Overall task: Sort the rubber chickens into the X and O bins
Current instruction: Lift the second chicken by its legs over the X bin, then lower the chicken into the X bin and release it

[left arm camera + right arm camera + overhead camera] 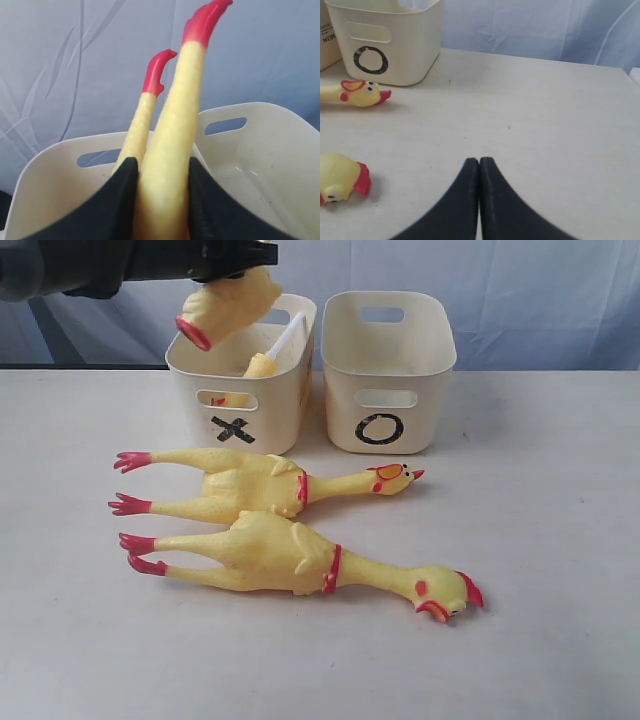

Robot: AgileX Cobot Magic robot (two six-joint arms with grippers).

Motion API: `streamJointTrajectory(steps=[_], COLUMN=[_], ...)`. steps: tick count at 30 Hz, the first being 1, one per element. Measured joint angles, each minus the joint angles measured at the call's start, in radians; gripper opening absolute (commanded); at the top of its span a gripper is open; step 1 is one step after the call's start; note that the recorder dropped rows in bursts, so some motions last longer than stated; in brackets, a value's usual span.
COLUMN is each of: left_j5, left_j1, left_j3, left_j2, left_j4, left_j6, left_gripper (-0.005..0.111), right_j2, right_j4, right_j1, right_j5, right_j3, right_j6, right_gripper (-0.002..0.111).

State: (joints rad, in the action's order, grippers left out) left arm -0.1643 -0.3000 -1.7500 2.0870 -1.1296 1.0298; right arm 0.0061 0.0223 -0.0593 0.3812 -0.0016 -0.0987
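The left gripper (161,167), jaws pinching a floppy yellow rubber chicken (175,125) over the cream X-marked tub (282,412), probably need only lower and release (right gripper (479,162): jaws pressed together).

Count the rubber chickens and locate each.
3. One chicken in the left claw over the X bin; a second chicken on the table near that bin; a third chicken touching its near side.

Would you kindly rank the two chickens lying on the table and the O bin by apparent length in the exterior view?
1. Front chicken, longest.
2. Rear chicken, slightly shorter, but farther from the camera, so they may match.
3. O bin, clearly shortest.
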Motion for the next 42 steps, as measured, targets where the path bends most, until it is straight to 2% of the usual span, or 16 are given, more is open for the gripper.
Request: streamJointTrajectory(steps=[13, 24, 36, 42], left_j5=[0.018, 0.038, 0.038, 0.038], left_j1=[0.000, 0.023, 0.029, 0.029], left_j3=[-0.043, -0.044, -0.044, -0.044], left_j2=[0.073, 0.082, 0.082, 0.082], left_j4=[-0.007, -0.009, -0.009, -0.009], left_j6=[0.002, 0.002, 0.002, 0.002], left_gripper=[0.001, 0.038, 0.056, 0.057], right_j2=[0.000, 0.000, 0.000, 0.000], right_j4=[0.000, 0.000, 0.000, 0.000], right_j1=[0.000, 0.000, 0.000, 0.000], right_j5=[0.000, 0.000, 0.000, 0.000], right_j3=[0.000, 0.000, 0.000, 0.000], right_j6=[0.000, 0.000, 0.000, 0.000], right_gripper=[0.000, 0.000, 0.000, 0.000])
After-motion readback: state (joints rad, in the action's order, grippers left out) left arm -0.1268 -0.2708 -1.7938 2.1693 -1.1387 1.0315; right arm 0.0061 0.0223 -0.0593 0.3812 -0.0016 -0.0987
